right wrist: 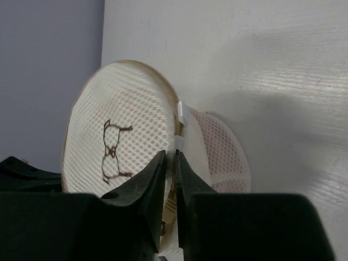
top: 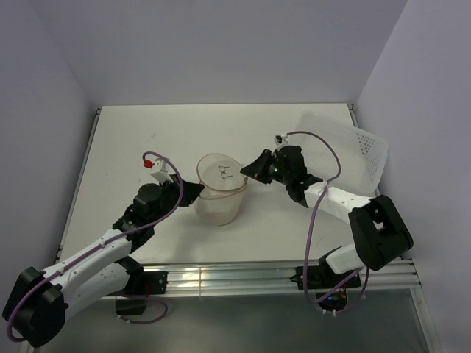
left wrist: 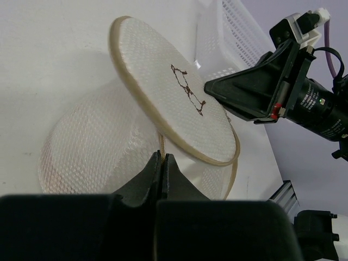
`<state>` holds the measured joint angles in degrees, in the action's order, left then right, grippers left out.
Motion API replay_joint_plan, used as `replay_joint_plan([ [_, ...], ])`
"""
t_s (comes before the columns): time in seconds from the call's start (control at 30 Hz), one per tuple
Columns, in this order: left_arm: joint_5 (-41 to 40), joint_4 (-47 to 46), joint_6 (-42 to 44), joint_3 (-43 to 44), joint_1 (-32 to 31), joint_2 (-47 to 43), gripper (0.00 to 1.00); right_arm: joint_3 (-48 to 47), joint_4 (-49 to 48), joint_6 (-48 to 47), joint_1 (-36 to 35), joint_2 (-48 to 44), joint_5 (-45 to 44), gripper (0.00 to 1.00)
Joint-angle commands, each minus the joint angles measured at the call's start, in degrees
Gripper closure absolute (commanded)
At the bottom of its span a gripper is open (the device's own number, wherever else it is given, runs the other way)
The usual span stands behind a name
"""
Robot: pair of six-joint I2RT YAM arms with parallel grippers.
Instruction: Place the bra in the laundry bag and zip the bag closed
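Note:
The laundry bag (top: 219,200), a small whitish mesh cylinder, stands mid-table. Its round lid (top: 222,171) with a dark bra outline tilts up, open at the zip rim. My left gripper (top: 196,190) is shut on the tan rim (left wrist: 161,142) on the bag's left side. From the right, my right gripper (top: 248,170) has its jaws nearly together on the white zip pull (right wrist: 182,113) at the lid's edge. A pinkish mass, apparently the bra (right wrist: 225,155), shows faintly through the mesh wall. In the left wrist view, the right gripper (left wrist: 209,87) points at the lid (left wrist: 174,92).
A larger clear perforated plastic bin (top: 352,145) leans at the back right, behind the right arm. Purple walls close in the table on three sides. A metal rail (top: 235,278) runs along the near edge.

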<state>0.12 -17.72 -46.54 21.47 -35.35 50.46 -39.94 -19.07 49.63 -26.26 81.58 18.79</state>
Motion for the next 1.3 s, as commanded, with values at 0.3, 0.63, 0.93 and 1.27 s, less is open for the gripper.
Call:
replay_joint_plan([
  [0.3,-1.6,0.4,-1.0,5.8,2.1,3.5,1.0,8.6,-5.0,0.2,-1.7,-12.5,-5.8,1.0],
  [0.63,-0.7,-2.1,-1.7,16.6,2.2,14.0,0.8,16.1,-1.9,7.7,-13.8,-25.1,-28.8,1.0],
  [0.93,-4.2,7.5,-0.9,11.9,2.3,4.3,0.24,11.5,1.2,8.8,-15.3,-20.8,-36.2,1.0],
  [1.27,4.1,11.5,-4.9,7.8,1.2,-3.8,0.24,11.2,2.1,9.8,-15.2,-20.6,-37.9,1.0],
])
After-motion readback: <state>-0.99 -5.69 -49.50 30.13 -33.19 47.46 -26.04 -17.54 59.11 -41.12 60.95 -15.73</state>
